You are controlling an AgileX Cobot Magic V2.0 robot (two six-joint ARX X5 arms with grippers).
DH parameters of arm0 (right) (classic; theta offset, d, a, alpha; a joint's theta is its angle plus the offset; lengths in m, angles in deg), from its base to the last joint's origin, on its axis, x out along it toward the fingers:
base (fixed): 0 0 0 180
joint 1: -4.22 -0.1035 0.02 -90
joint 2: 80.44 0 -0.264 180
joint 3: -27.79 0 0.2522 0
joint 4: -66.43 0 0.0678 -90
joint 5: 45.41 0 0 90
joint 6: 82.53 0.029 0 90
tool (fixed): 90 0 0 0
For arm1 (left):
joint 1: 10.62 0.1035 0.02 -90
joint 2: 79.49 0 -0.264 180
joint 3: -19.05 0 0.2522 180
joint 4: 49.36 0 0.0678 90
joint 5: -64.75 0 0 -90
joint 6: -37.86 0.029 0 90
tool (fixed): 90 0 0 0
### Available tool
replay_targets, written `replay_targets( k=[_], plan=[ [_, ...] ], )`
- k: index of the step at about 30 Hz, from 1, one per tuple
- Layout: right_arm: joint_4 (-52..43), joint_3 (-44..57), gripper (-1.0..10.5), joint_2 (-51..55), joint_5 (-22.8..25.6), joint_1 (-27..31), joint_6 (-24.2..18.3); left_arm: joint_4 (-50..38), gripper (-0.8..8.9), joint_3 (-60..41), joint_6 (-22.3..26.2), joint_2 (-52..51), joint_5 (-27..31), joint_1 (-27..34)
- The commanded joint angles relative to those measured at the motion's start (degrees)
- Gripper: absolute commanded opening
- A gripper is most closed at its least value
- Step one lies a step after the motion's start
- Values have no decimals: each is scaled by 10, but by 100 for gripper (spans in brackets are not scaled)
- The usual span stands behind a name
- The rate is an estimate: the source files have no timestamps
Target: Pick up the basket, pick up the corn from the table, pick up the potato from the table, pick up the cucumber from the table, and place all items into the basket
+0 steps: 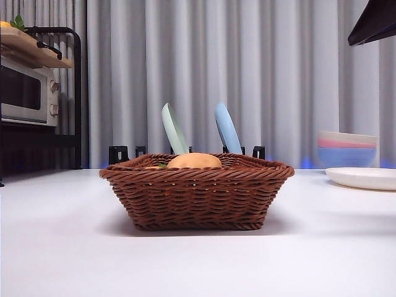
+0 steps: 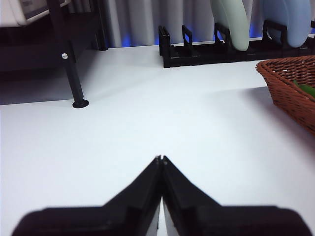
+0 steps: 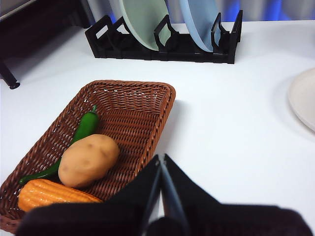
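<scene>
Basket (image 1: 197, 197) of dark woven wicker sits in the middle of a white desk (image 1: 62, 247), and every place below is given relative to it. Well off its left side stands a black shelf frame holding a microwave (image 1: 28, 93). On that same side, apart from the rim, the left pincer (image 2: 161, 158) hovers over bare desk with its two black jaws pressed together, gripping nothing. Inside the basket lie all three vegetables: the bumpy orange-yellow corn (image 3: 51, 193) at one end, the smooth tan potato (image 3: 88, 160) touching it, and the green cucumber (image 3: 81, 132) running along the wall beside the potato. Behind the basket a black rack (image 3: 167, 46) holds a pale green plate and a blue plate upright. Higher up, to the right of the basket, the right pincer (image 3: 161, 157) hangs closed and empty. Also to the right are stacked bowls (image 1: 346, 148) and a white plate (image 1: 365, 178).

Judging by this, the loading step looks finished. Any next move would call only for keeping both arms clear.
</scene>
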Motion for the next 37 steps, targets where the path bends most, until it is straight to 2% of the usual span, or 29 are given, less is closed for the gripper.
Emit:
replay_targets(
  k=[1, 18, 22, 26, 30, 32, 37],
  plan=[
    [-4, 4, 2, 1, 0, 0, 5, 2, -3, -6, 0, -2, 1, 2],
    [4, 4, 2, 1, 0, 0, 1, 2, -3, -6, 0, -2, 1, 2],
    [6, 9, 2, 26, 15, 10, -64, 2, -3, -6, 0, -2, 1, 2],
    [-45, 41, 2, 66, 0, 65, -110, 2, -3, -7, 0, -2, 2, 2],
    [-138, 115, 2, 131, -84, 149, -115, 2, -3, -7, 0, -2, 2, 2],
    [-169, 151, 2, 164, -108, 181, -115, 2, -3, -7, 0, -2, 2, 2],
    [-195, 217, 2, 222, -110, 226, -115, 2, -3, -6, 1, -2, 2, 2]
  ],
)
